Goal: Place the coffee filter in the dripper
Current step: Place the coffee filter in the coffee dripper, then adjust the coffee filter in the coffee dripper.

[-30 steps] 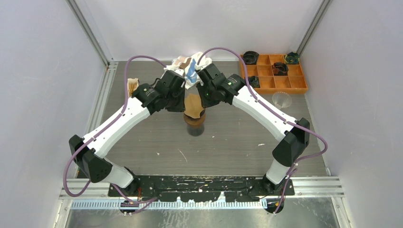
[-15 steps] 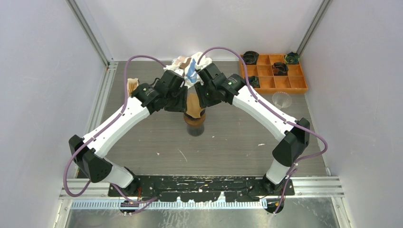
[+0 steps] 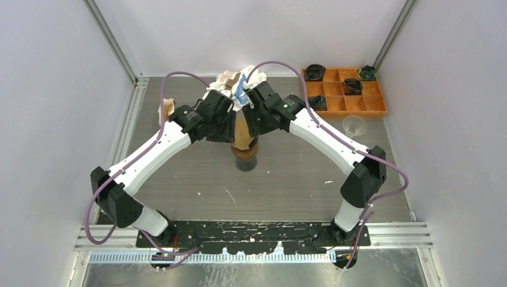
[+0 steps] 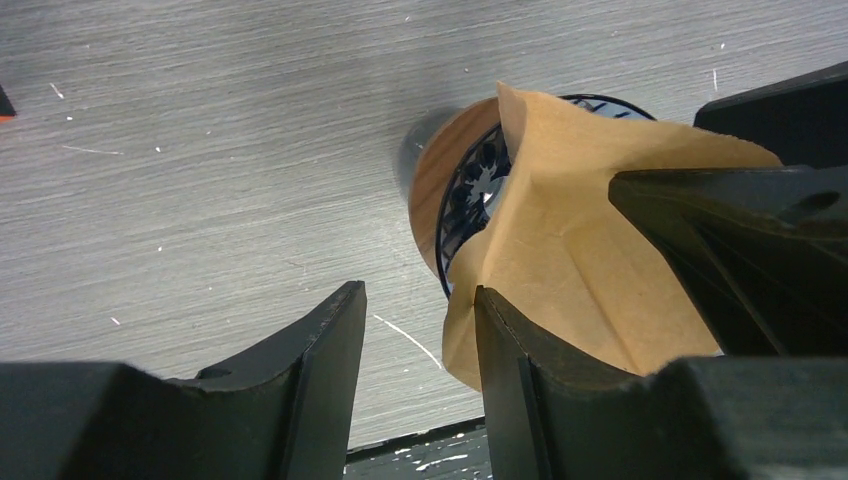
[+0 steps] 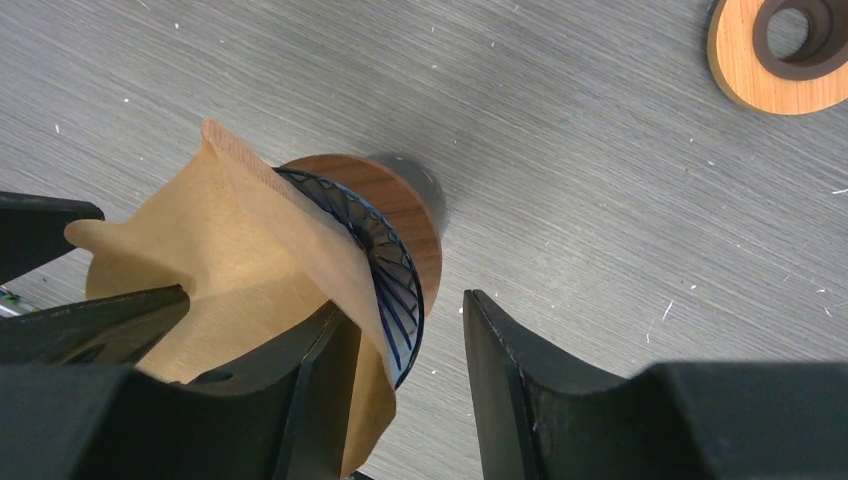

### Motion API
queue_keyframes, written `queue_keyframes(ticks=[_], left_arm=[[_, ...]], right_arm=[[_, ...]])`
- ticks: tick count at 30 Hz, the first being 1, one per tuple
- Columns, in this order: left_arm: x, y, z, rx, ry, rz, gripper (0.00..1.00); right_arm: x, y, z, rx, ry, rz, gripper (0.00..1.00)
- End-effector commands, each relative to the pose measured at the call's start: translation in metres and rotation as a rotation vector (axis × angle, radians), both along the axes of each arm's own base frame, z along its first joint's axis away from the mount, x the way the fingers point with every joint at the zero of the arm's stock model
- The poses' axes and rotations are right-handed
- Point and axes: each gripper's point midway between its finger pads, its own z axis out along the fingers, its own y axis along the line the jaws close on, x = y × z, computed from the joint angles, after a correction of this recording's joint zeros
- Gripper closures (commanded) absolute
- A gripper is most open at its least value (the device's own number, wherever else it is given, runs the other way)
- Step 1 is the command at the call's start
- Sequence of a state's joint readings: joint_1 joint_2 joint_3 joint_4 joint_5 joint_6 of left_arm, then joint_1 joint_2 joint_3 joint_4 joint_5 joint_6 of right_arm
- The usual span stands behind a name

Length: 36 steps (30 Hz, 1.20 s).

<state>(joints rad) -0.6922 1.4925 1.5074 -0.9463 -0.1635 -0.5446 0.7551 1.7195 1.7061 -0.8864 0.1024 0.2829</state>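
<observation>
Left tool [image 4: 415,295] and right tool [image 5: 403,310] both stand with jaws apart and the paper's edge between them, each with one finger against the coffee filter [image 4: 580,230]. Since a second ago they have opened wider around the paper. It sits crumpled over the dripper [image 5: 400,215] on the worktop [image 4: 200,120], probably not yet seated.
</observation>
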Motion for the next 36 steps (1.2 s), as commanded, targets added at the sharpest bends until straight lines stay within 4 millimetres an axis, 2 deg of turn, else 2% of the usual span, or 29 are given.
queue_keyframes(ticks=[1, 15, 18, 22, 29, 33, 36], left_arm=[[0.009, -0.004, -0.001, -0.023, -0.019, 0.005, 0.54], [0.008, -0.005, -0.015, -0.017, 0.014, -0.001, 0.53], [0.008, -0.004, -0.011, -0.025, 0.005, 0.001, 0.53], [0.008, -0.005, -0.004, -0.044, -0.012, 0.0, 0.52], [0.007, -0.006, -0.006, -0.046, -0.005, -0.003, 0.52], [0.008, -0.006, -0.005, -0.048, -0.008, -0.003, 0.52], [0.008, -0.007, -0.003, -0.052, -0.011, -0.004, 0.52]], right_arm=[[0.008, 0.003, -0.001, 0.009, -0.028, 0.005, 0.52], [0.006, 0.004, -0.019, 0.005, 0.004, 0.021, 0.51], [0.006, 0.005, -0.011, 0.025, -0.008, 0.026, 0.5], [0.006, 0.005, 0.009, 0.063, -0.05, 0.029, 0.45], [0.001, 0.007, 0.04, 0.138, -0.088, 0.033, 0.38], [-0.006, 0.012, 0.045, 0.179, -0.068, 0.058, 0.36], [-0.009, 0.012, 0.037, 0.17, -0.047, 0.062, 0.34]])
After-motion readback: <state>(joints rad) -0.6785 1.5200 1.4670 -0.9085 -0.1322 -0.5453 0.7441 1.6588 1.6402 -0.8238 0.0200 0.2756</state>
